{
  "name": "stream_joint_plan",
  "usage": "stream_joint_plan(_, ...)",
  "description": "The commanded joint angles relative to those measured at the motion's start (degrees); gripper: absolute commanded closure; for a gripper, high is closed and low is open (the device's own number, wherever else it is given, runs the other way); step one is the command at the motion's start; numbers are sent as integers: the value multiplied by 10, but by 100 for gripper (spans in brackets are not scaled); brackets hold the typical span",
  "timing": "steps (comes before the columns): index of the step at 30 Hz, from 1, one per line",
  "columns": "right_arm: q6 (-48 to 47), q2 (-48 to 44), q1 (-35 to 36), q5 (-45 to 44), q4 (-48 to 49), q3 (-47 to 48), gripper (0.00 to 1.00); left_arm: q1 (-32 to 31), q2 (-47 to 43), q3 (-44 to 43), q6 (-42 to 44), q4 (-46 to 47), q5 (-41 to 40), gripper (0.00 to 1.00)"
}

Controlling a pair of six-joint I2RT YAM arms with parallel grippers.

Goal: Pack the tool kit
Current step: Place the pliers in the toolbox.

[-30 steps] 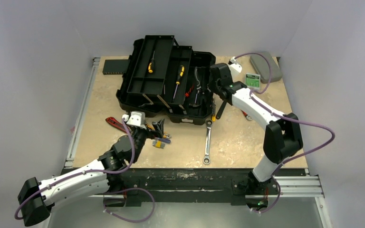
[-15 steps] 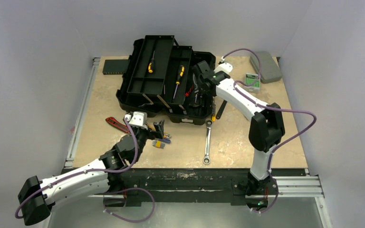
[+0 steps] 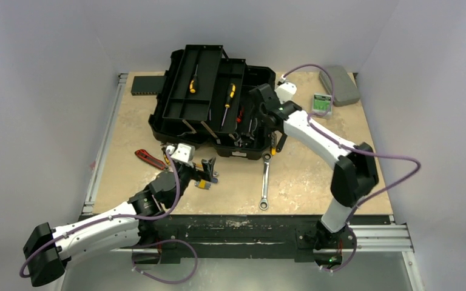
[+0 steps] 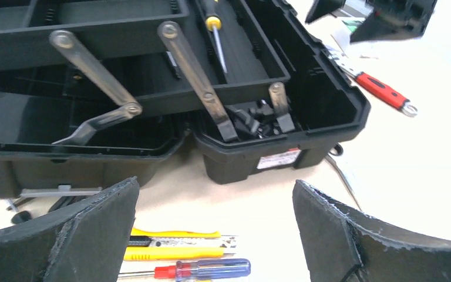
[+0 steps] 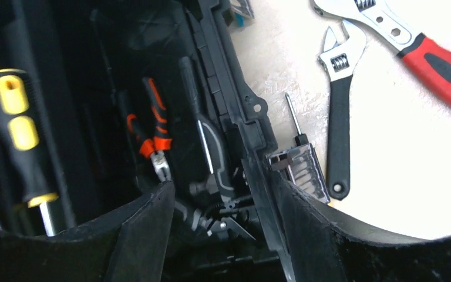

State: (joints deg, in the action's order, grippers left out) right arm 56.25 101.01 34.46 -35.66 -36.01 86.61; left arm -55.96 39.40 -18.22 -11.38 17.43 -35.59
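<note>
Beige mottled desk (image 3: 315, 182), pale walls on 3 sides. Toolbox (image 3: 158, 124) sits far-centre, long axis L-R across desk, slightly skewed, front wall facing the arms. It's open, w/ two trays fanned up & back toward far L on metal link arms. Upper-tray screwdriver (image 3: 192, 82) & lower-tray screwdriver (image 3: 229, 97), both yellow/black, lie roughly near-far. Red sticker (image 4: 278, 158) on front wall, writing too small to read. Left gripper (image 4: 214, 235) is held well above desk just in front of box's front wall, jaws spread wide w/ nothing between. Under it lie a yellow utility knife (image 4: 176, 247) & a red/blue screwdriver (image 4: 199, 270), both crosswise in wrist view. Right gripper (image 5: 223, 229) is over box's R end, jaws parted, nothing seen gripped. Box's R wall shows in the gap. Orange/black pliers (image 5: 152, 138) lie inside that end. Outside the wall on desk are a bit holder (image 5: 299, 167), a black-handled adjustable wrench (image 5: 337, 117) & a red-handled wrench (image 5: 440, 64). Ratchet (image 3: 265, 182) lies near-far, just in front of box's front R corner. Red-handled tool (image 3: 148, 159) lies L of left gripper. Most open room is near-R part of desk. Far-R corner holds grey case (image 3: 340, 85) & green-labelled packet (image 3: 322, 102), text unreadable. Flat black box (image 3: 147, 85) sits at far L, near the toolbox
</note>
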Motion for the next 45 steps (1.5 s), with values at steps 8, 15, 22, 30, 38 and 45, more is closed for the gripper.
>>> stream_joint_plan(8,-197,-251,-2,8,137,-215,39,-2,95,-72,31,-4,209,0)
stream_joint_plan(15,-243,-396,-6,90,178,-407,40,-3,104,-77,21,-9,201,0)
stream_joint_plan(22,-240,-451,-5,188,238,-511,42,-3,106,-120,-69,-90,131,0)
stream_joint_plan(30,-232,-451,-5,229,304,-551,46,53,108,-194,-548,-454,10,0)
stream_joint_plan(38,-230,-469,-6,230,305,-556,47,125,172,-185,-743,-542,75,21)
stream_joint_plan(45,-231,-510,-6,222,295,-577,47,139,188,-144,-808,-501,64,35)
